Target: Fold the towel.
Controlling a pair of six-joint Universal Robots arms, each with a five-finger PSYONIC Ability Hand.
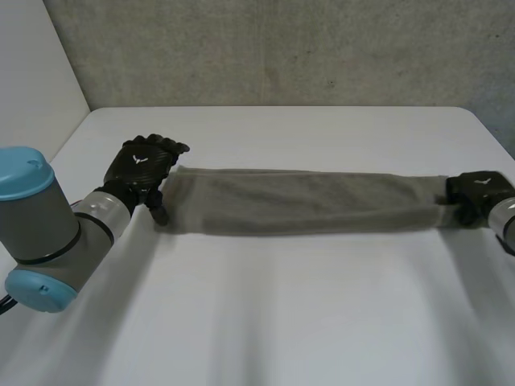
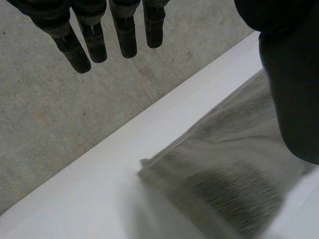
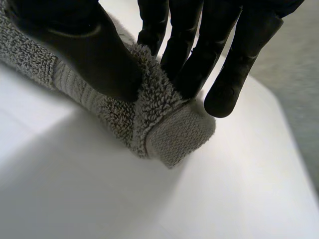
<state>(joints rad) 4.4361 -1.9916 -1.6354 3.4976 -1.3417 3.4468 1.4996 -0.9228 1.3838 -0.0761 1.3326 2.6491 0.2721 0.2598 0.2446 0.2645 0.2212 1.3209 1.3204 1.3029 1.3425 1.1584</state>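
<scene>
A grey towel (image 1: 306, 201) lies on the white table (image 1: 273, 322) as a long narrow band running from left to right. My left hand (image 1: 143, 165) sits at its left end, open. In the left wrist view its fingers (image 2: 124, 35) show against the grey concrete beyond the table's edge, and the thumb (image 2: 291, 84) reaches over the towel (image 2: 234, 169). My right hand (image 1: 476, 193) is at the towel's right end. In the right wrist view the thumb (image 3: 89, 50) and fingers (image 3: 199, 45) pinch the bunched end of the towel (image 3: 169, 132) between them.
A grey concrete wall (image 1: 282, 48) stands behind the table's far edge. A white panel (image 1: 32, 72) rises at the left. The right hand is close to the table's right edge (image 1: 499, 137).
</scene>
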